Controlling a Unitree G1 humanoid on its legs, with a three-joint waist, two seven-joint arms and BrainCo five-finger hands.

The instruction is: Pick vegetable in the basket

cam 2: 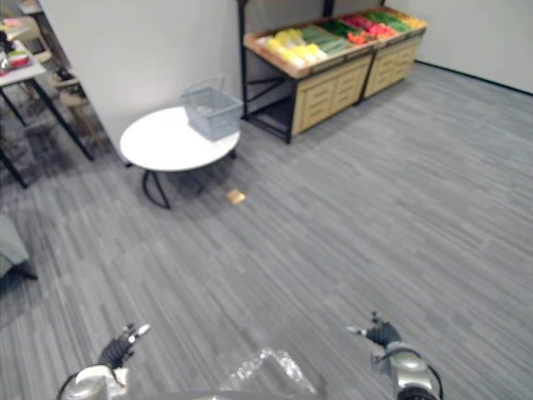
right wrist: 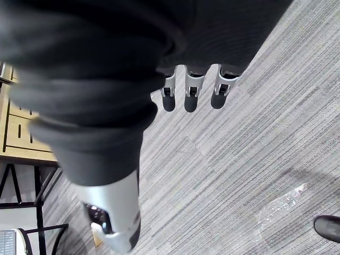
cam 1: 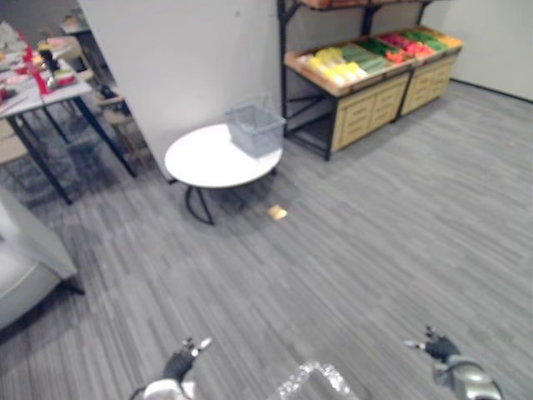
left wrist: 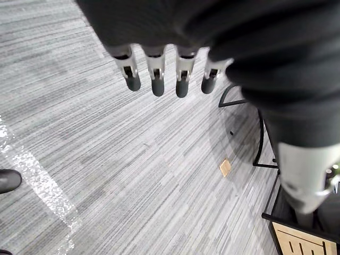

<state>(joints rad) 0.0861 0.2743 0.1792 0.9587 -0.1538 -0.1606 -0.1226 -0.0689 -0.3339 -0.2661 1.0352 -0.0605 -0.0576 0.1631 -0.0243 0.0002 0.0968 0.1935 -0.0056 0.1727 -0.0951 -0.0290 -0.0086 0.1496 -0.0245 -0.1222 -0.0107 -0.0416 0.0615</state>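
Silver fingers (left wrist: 158,79), left hand (cam 1: 179,364): straight, slightly apart, holding nothing, high above the floor.
Fingers (right wrist: 192,87), right hand (cam 1: 439,347): straight as well, empty.
Floor (cam 1: 358,250): grey striped carpet under both hands; a small tan scrap (cam 1: 276,212) lies near the table's legs.
Table (cam 1: 208,162): round, white, well ahead of the hands.
Basket (cam 1: 256,127): grey wire, standing on the table's far edge.
Vegetables (cam 1: 375,50): yellow, green and red rows on a wooden stand (cam 1: 366,108) beyond the basket, well apart from both hands.
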